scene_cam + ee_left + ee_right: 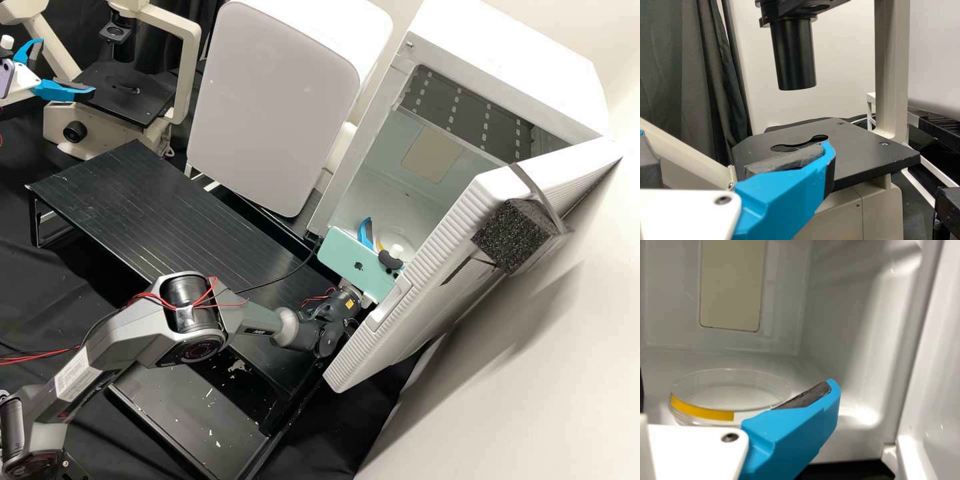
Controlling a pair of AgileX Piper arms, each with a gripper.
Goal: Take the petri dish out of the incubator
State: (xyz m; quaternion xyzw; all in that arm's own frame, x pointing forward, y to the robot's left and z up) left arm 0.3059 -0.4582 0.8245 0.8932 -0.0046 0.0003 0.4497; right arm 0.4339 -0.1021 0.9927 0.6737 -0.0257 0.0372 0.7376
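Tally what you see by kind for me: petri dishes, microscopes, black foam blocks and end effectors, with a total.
Petri dish: 1
Microscope: 1
Foam block: 1
End effectors: 2
Total: 5

The incubator's [507, 53] open front leaves a way in, with its part-open door [430, 287] crowding one side.

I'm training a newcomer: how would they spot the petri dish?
Find the white incubator with its door open. Inside, near the right hand, sits the petri dish: round, clear and shallow. Unlike the plain walls, it bears a yellow strip along its side.
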